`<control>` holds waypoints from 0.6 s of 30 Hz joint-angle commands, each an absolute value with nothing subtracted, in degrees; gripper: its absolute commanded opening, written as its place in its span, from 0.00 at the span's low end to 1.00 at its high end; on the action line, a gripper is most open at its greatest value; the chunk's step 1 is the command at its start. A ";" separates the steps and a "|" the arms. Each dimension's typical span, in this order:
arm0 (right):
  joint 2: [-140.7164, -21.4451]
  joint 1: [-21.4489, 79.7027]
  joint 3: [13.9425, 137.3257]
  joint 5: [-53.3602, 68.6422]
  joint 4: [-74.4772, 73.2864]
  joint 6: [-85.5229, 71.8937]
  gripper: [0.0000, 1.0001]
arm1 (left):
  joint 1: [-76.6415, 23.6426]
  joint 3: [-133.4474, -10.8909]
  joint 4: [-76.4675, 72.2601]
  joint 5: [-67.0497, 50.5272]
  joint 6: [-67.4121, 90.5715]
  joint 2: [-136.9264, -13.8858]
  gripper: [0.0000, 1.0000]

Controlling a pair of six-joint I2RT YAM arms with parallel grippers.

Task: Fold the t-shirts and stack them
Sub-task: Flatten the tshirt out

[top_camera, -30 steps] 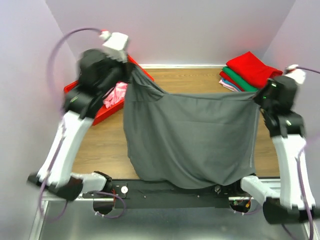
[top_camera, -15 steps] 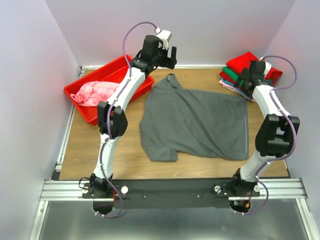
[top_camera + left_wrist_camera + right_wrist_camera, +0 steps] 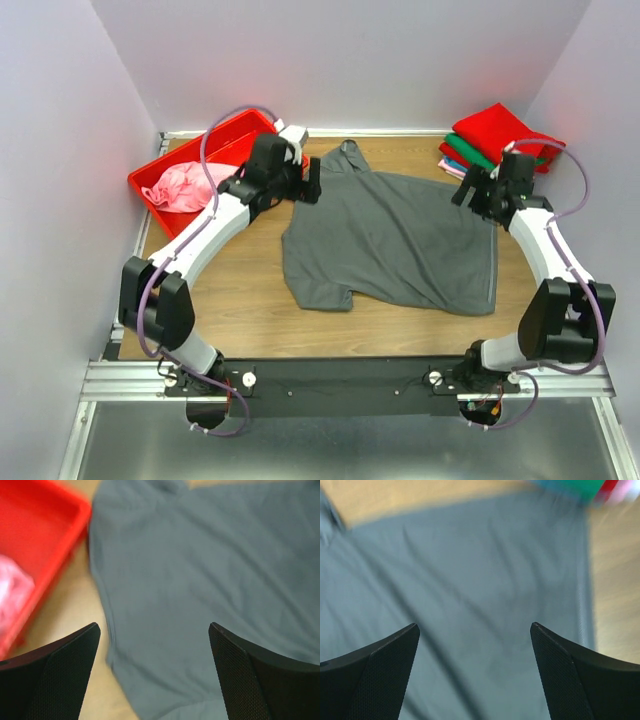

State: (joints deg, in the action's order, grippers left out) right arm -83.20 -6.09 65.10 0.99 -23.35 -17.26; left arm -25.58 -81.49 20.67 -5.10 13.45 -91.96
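A dark grey t-shirt (image 3: 395, 240) lies spread out on the wooden table, its collar toward the left and one sleeve folded under at the near left. My left gripper (image 3: 311, 181) hovers open over the shirt's far left edge, next to the red bin. In the left wrist view the grey t-shirt (image 3: 200, 575) fills the space below the open gripper (image 3: 154, 627), which holds nothing. My right gripper (image 3: 467, 190) hovers open over the shirt's far right corner. The right wrist view shows the grey cloth (image 3: 480, 580) under the empty, open gripper (image 3: 474, 627).
A red plastic bin (image 3: 152, 170) at the back left holds a crumpled pink t-shirt (image 3: 190, 184). Folded t-shirts in red, green and pale pink form a stack (image 3: 495, 138) at the back right. Bare wood (image 3: 210, 290) shows left of the shirt. Walls close in three sides.
A second ago both grippers held the grey shirt stretched up in the air. They have let go, the shirt now lies flat, and both arms have come back nearer over its far corners.
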 commanded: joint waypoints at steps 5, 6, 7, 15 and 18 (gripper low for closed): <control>-76.56 -4.84 53.72 10.55 -27.51 -20.74 0.95 | -25.66 -61.89 20.57 -2.81 21.44 -82.01 0.95; -75.60 -4.22 53.01 10.02 -27.77 -21.09 0.95 | -25.66 -59.44 20.57 -2.55 21.97 -81.48 0.94; -75.06 -2.91 52.22 9.58 -28.03 -21.27 0.95 | -25.75 -58.28 20.57 -2.46 22.84 -80.95 0.93; -74.62 -1.93 44.83 8.26 -28.57 -25.05 0.95 | -25.75 -52.38 20.04 -2.73 24.52 -82.70 0.88; -75.06 -1.85 44.21 7.29 -28.56 -24.35 0.95 | -25.75 -51.77 20.13 -1.76 24.43 -84.37 0.88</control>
State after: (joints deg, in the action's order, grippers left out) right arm -74.85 -1.93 44.99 7.60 -27.38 -23.62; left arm -25.58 -52.51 20.99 -3.97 23.40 -82.70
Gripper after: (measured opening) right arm 0.948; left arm 0.884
